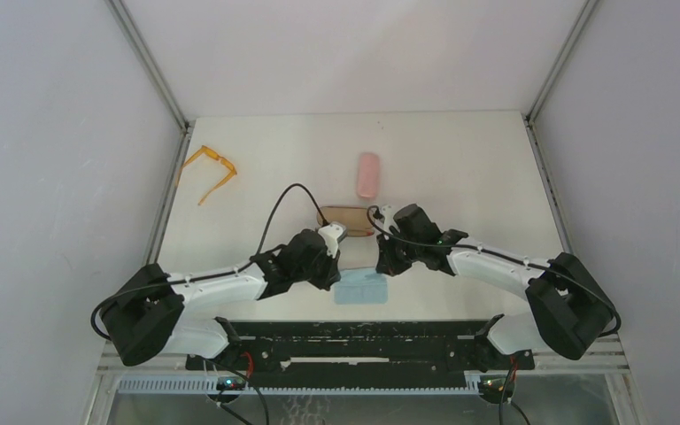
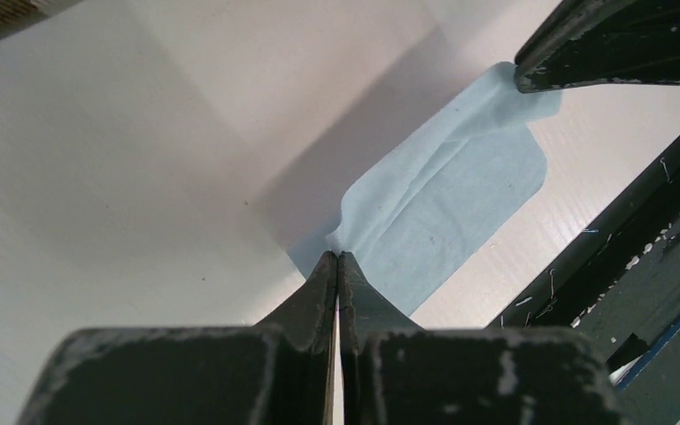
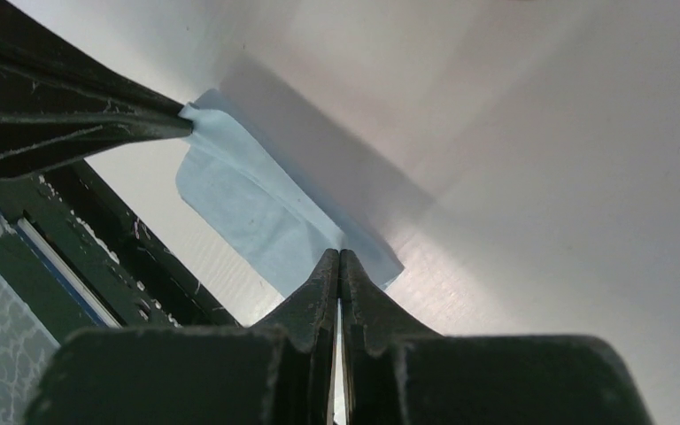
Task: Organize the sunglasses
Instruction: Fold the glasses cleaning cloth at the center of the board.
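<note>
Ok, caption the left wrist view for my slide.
Left claw and right claw each pinch a corner of the thin light-blue cloth on the white table.

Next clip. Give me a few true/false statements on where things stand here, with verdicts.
1. The left pincer and right pincer each pinch a corner of the cloth. True.
2. The sunglasses sit inside the brown case. False: they lie unfolded on the table, far left, apart from it.
3. The pink case lies beyond the brown case. True.
4. The right pincer is open. False: it is shut on the cloth.
</note>
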### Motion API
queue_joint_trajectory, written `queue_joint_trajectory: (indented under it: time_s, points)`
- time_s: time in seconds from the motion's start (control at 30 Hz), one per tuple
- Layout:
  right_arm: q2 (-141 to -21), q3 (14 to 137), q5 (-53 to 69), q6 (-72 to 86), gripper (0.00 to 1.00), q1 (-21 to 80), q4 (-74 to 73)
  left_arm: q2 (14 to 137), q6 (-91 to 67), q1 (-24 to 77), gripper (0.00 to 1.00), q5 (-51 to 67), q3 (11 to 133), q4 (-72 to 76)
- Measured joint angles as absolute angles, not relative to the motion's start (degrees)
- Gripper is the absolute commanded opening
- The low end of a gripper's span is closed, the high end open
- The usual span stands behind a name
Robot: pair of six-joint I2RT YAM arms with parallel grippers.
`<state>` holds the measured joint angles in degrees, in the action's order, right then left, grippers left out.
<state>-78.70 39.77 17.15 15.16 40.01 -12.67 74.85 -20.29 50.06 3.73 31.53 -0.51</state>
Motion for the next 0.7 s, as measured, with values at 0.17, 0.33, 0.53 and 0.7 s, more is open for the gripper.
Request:
queue_joint_trajectory:
  time_s: [0.17, 0.33, 0.53, 0.7]
  points:
    - [-78.2, 38.9, 17.3, 15.4, 0.00, 40.8, -13.8, 74.8, -20.3, 50.1, 0.07, 3.8, 30.6, -0.5]
    - [-78.2, 38.4, 17.7, 15.5, 0.00, 41.1, -14.7, 74.8, -20.4, 50.4, 0.13, 4.5, 30.4, 0.0]
    - [-78.2, 38.4, 18.3, 15.6, 0.00, 41.4, -15.0, 74.8, -20.5, 51.2, 0.29, 5.4, 29.7, 1.3]
    - [-78.1, 38.2, 18.6, 15.6, 0.00, 41.7, -15.3, 74.1, -21.4, 51.4, 0.26, 6.6, 27.8, 2.5]
